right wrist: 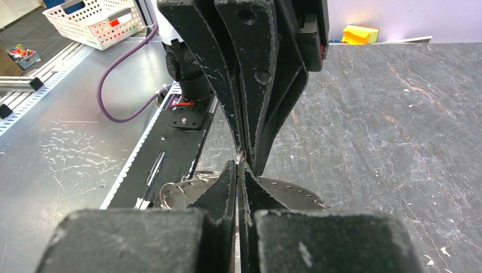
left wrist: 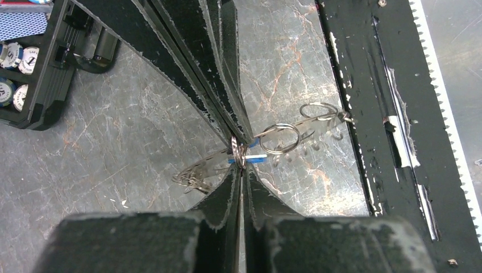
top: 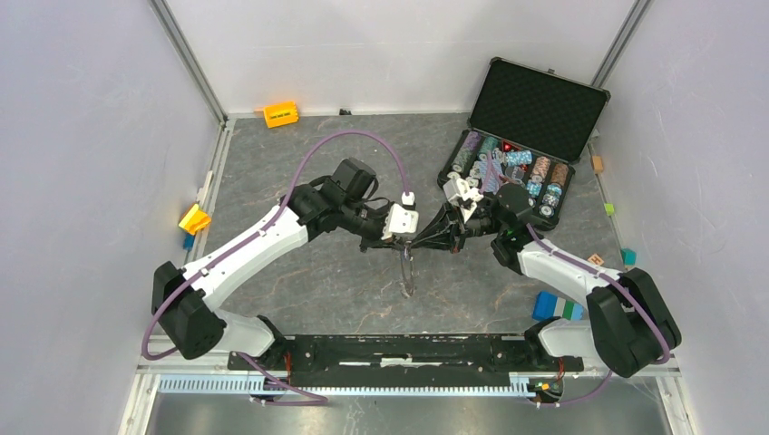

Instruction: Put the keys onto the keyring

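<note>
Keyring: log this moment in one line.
left gripper: shut on keyring | right gripper: shut on keyring | grippers: tip to tip over table

Location type: robotics lab test cell. Plain pale wall panels (top: pixel 91 136) on aluminium posts (top: pixel 189 59) enclose the table (top: pixel 345 290) on three sides. The left arm (top: pixel 254 240) and right arm (top: pixel 562 267) are bolted to a black rail (top: pixel 408 352) at the table's near edge, each trailing a purple cable (top: pixel 317 154). Coloured blocks (top: pixel 280 114) lie along the table's edges. A white perforated basket (right wrist: pixel 96 20) stands on a metal bench (right wrist: pixel 57 142) beside the cell.
</note>
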`<action>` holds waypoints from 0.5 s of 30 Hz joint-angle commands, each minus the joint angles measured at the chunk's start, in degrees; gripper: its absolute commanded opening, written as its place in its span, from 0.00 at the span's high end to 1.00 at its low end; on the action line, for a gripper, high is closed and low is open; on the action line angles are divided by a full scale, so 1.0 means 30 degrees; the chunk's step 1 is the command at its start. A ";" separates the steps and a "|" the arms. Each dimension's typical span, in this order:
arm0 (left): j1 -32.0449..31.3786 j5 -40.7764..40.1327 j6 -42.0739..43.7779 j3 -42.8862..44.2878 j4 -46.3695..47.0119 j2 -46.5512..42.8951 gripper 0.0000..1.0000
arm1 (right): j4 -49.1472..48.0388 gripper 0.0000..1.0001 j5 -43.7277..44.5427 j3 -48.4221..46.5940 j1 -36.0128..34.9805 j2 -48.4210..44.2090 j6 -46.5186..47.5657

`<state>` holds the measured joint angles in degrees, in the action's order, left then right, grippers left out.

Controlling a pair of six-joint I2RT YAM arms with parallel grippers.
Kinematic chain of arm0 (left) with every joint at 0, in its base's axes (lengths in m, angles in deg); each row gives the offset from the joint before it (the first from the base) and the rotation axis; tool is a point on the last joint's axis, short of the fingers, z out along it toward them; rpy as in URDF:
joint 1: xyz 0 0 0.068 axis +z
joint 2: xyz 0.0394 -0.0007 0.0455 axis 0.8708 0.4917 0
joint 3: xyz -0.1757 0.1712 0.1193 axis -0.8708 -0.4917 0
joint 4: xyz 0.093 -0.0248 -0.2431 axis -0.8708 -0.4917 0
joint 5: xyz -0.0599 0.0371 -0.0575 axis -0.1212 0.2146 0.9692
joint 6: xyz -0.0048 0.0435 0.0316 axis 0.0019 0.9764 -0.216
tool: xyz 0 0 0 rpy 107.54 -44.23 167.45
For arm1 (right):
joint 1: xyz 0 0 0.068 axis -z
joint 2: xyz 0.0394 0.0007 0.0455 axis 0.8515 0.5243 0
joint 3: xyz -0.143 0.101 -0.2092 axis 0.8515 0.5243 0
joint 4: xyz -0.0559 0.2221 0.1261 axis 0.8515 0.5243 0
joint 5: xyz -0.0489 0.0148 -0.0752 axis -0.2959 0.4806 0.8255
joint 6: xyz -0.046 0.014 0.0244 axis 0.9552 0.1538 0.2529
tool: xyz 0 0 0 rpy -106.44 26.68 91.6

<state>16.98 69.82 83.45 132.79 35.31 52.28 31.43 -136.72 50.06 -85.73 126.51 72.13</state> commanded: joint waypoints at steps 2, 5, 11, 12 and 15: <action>-0.0007 0.0807 0.1129 0.0020 0.0282 0.0191 0.97 | -0.1133 1.00 -0.0258 -0.0173 0.0009 -0.0349 -0.0032; -0.0007 0.1317 0.1054 0.0034 0.0413 0.0393 0.98 | -0.1234 1.00 -0.0135 -0.0104 -0.0001 -0.0347 -0.0106; -0.0007 0.1838 0.0698 0.0125 0.1104 0.0847 0.98 | -0.2805 1.00 -0.0072 0.0290 -0.0016 -0.0348 -0.1331; -0.0007 0.1921 0.0675 0.0198 0.1109 0.0971 0.98 | -0.3214 1.00 -0.0074 0.0349 -0.0004 -0.0343 -0.1560; 0.0000 0.1991 0.0642 0.0421 0.1101 0.1352 0.97 | -0.3866 1.00 -0.0103 0.0526 -0.0038 -0.0298 -0.2101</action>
<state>16.98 73.25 84.26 132.77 35.31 54.51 27.75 -136.74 51.57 -85.58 126.51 69.09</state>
